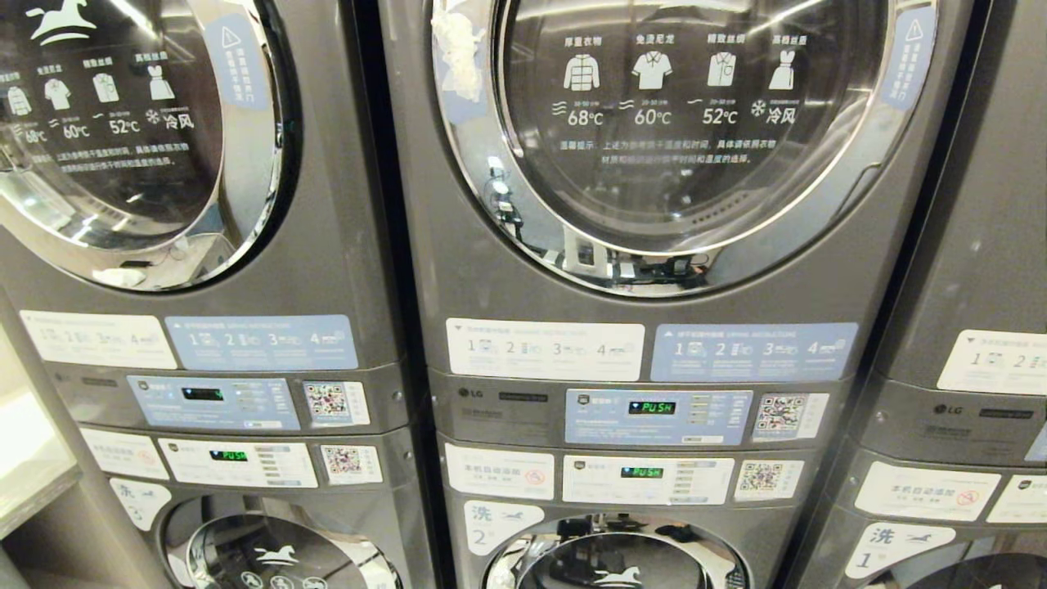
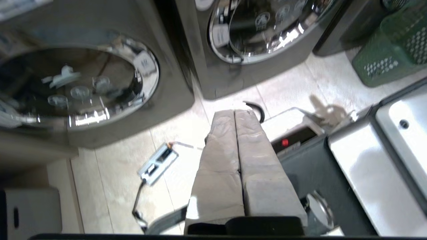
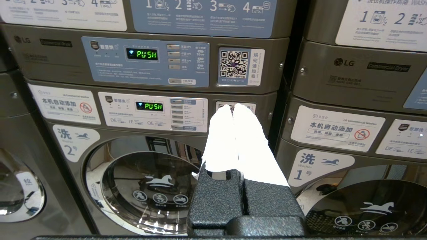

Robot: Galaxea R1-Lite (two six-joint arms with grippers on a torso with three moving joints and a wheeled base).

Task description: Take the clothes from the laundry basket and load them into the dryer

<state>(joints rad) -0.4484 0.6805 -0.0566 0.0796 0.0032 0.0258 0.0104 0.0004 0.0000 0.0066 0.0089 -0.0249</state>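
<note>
The dryer (image 1: 679, 123) is the upper grey machine straight ahead, and its round glass door is shut. The green laundry basket (image 2: 397, 43) stands on the floor by the lower machines, seen only in the left wrist view. No clothes show in it or anywhere else. My left gripper (image 2: 235, 111) points down at the tiled floor, shut with nothing between its padded fingers, well apart from the basket. My right gripper (image 3: 232, 106) is parked level in front of the washer's control panel, shut and empty. Neither arm shows in the head view.
Stacked grey machines fill the wall, dryers above and washers (image 3: 146, 186) below, all with doors shut. A power strip (image 2: 158, 163) with its cable lies on the floor near my white base (image 2: 300, 123). A counter edge (image 1: 33, 458) stands at the left.
</note>
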